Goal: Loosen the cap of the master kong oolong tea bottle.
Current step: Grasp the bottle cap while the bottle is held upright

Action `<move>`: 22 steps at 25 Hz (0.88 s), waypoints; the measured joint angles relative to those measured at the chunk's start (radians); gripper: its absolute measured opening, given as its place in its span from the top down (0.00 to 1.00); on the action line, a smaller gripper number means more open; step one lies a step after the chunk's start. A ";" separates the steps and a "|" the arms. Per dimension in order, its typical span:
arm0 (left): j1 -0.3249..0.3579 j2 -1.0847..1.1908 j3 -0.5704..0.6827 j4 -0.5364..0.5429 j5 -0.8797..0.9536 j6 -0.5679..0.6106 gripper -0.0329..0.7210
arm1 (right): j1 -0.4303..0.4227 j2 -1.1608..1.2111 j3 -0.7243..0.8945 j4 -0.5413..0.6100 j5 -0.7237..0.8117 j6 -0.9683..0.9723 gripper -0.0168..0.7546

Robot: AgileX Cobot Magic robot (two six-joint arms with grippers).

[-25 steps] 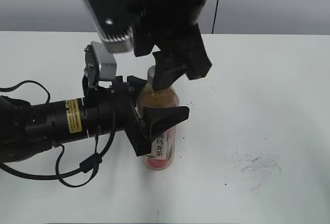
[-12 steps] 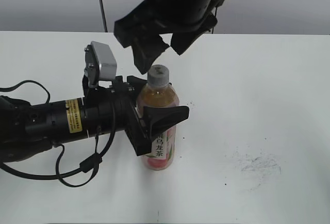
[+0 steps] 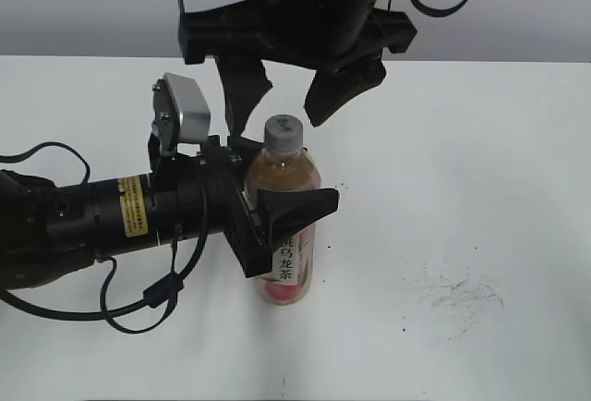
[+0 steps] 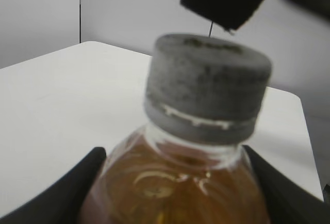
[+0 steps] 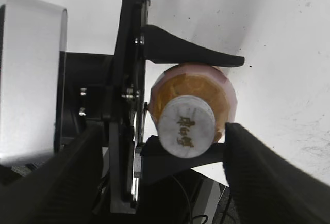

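The master kong oolong tea bottle stands upright on the white table, amber tea inside, pink label low down. Its grey-white cap sits on the neck and also shows in the left wrist view and, from above, in the right wrist view. My left gripper is shut on the bottle's upper body, a black finger on each side. My right gripper hangs open just above the cap, fingers spread wide either side and not touching it.
The white table has small dark specks and a scuffed patch at the right. The left arm and its cables lie across the table's left side. A grey wall runs behind.
My right gripper let go of the cap, opened wide and rose above it. The bottle and my left gripper have not moved.
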 joint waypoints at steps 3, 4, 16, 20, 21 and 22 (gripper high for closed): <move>0.000 -0.001 0.000 0.000 0.002 0.000 0.37 | 0.000 0.000 0.002 -0.001 0.000 0.007 0.27; 0.000 -0.001 0.000 0.000 0.002 0.000 0.37 | 0.000 0.000 0.003 -0.009 0.000 0.008 0.27; 0.000 -0.001 0.000 0.000 0.002 0.000 0.37 | 0.000 0.000 0.003 -0.054 0.000 0.012 0.30; 0.000 -0.001 0.000 0.000 0.002 0.000 0.37 | 0.000 0.006 0.003 -0.054 0.000 0.007 0.30; 0.000 -0.001 0.000 0.000 0.002 0.000 0.37 | 0.000 0.008 0.003 -0.054 0.000 0.005 0.30; 0.000 -0.001 0.000 0.000 0.002 0.000 0.37 | 0.000 0.014 0.003 -0.054 0.000 0.002 0.30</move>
